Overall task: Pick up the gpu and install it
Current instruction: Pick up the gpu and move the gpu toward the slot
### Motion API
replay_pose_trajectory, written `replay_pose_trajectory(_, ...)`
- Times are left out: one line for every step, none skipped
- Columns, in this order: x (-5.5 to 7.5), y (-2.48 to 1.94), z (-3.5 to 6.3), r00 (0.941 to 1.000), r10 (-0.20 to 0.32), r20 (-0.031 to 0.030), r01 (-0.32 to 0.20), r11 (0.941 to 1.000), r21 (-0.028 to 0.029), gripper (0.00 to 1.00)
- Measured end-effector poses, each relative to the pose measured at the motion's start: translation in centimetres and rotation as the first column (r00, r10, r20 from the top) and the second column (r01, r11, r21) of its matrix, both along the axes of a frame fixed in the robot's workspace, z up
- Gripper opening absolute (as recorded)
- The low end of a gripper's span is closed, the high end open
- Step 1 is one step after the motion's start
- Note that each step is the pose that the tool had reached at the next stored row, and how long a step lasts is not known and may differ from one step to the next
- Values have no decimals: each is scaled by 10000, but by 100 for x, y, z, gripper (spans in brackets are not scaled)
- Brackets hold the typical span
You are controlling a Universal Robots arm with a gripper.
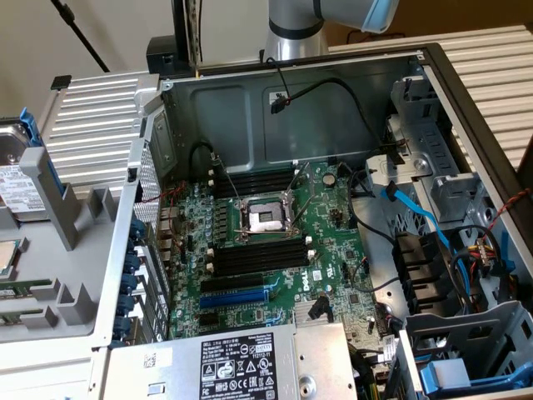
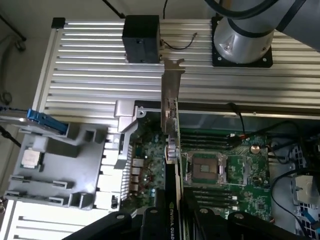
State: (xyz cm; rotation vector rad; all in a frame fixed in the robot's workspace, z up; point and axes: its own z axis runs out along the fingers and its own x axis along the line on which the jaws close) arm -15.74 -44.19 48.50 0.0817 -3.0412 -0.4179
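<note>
Black two-finger tool (image 2: 172, 222) pinches the gpu (image 2: 171, 120), a small green card w/ black boxy cooler & silver metal end bracket. One finger sits each side of the cooler, card edge-on, bracket end pointing away from the tool. Below it is the big green motherboard (image 2: 220, 175) w/ square silver CPU socket (image 2: 205, 169) & long black memory slots (image 2: 212, 192), inside the open grey metal PC case (image 1: 250, 108). Just beside the case is a grey plastic parts holder (image 2: 65, 170). Beyond lies the ribbed silver aluminium desk (image 2: 100, 65), carrying a black box (image 2: 142, 39) & the round grey arm base (image 2: 242, 40).
</note>
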Motion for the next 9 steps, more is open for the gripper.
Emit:
replay_pose_trajectory(25, 0, 0, 10000, 60, 1, -60, 10000, 0, 26)
replay_pose_trajectory(66, 0, 0, 10000, 81, -1, -81, 10000, 0, 26)
replay_pose_trajectory(111, 0, 0, 10000, 91, -2, -91, 10000, 0, 26)
replay_pose_trajectory(156, 0, 0, 9999, 101, -2, -101, 9999, 0, 26)
replay_pose_trajectory(201, 0, 0, 9999, 110, -3, -110, 9999, 0, 26)
replay_pose_trajectory(248, 0, 0, 9999, 122, -4, -122, 9999, 1, 26)
replay_pose_trajectory(283, 0, 0, 9999, 152, -7, -152, 9999, 0, 26)
replay_pose_trajectory(307, 0, 0, 9998, 206, -8, -206, 9998, 0, 26)
replay_pose_trajectory(319, 0, 0, 9996, 290, -10, -290, 9996, 0, 26)
